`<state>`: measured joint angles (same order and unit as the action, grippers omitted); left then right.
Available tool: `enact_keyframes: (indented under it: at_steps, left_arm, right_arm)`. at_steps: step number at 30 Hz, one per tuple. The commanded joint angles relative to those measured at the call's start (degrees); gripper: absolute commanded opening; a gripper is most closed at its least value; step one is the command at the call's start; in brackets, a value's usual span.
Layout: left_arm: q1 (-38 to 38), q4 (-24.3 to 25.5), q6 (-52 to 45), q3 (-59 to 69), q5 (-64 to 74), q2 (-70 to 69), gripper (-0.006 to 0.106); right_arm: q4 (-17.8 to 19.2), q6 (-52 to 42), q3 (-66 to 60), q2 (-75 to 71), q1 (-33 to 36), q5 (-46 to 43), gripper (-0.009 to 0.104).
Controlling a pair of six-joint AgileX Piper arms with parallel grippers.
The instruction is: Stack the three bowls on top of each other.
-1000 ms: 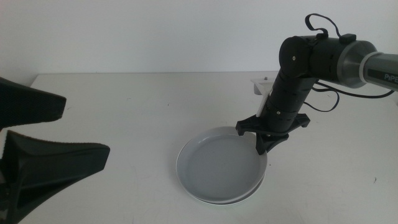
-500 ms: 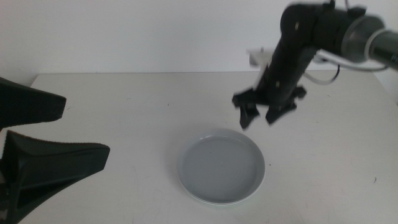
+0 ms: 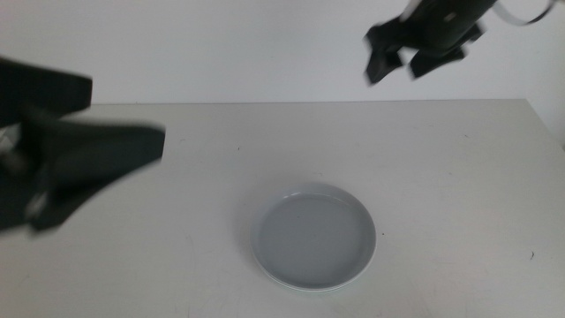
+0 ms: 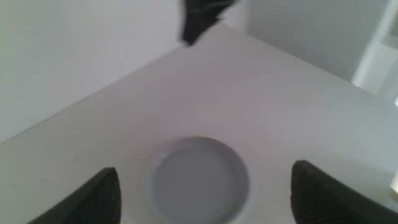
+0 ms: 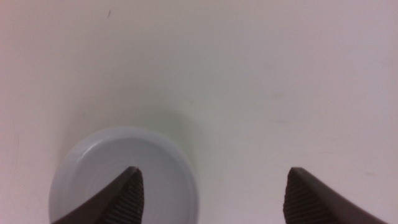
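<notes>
The table (image 3: 459,177) carries one visible dish, a grey bowl (image 3: 313,237) sitting near its middle front; a pale edge shows under its rim, so other bowls may lie beneath, but I cannot tell that for sure. The left gripper (image 3: 79,168) hangs blurred at the left side, jaws spread wide with nothing between them. The right gripper (image 3: 422,40) is high above the far right of the table, jaws also apart and empty.

The likeliest trouble, I judge, is a jaw catching the low rim on a descent and tipping or sliding the stack. The bowl lies well below both grippers, between the left jaws in that wrist view.
</notes>
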<state>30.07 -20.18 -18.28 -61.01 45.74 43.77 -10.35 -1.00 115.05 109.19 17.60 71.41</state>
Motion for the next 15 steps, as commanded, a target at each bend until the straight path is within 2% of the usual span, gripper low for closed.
enact_keyframes:
  at_steps: [1, 6, 9, 12, 15]
  left_arm:
    - [0.1, 3.4, 7.0, -1.8, -7.5, 2.6, 0.105]
    - [0.1, 18.3, 19.7, -3.6, -5.4, 10.3, 0.105]
    - [-0.6, 24.4, 22.6, -6.8, -4.1, 15.0, 0.105]
    - [-4.6, 23.8, 22.0, -10.7, -3.0, 19.1, 0.105]
    - [-9.7, 19.6, 18.3, -13.2, -1.6, 22.1, 0.105]
  right_arm:
    - [0.2, -1.1, 2.0, -6.3, -2.4, 2.8, 0.057]
    - [-0.3, -1.1, 0.2, -12.0, -6.8, 2.8, 0.057]
    - [-0.9, -2.1, -4.3, -16.0, -8.6, 2.5, 0.057]
    - [-0.9, -2.4, -9.6, -19.7, -10.2, 0.2, 0.057]
    - [-0.3, -2.4, -15.5, -24.4, -10.8, -3.4, 0.057]
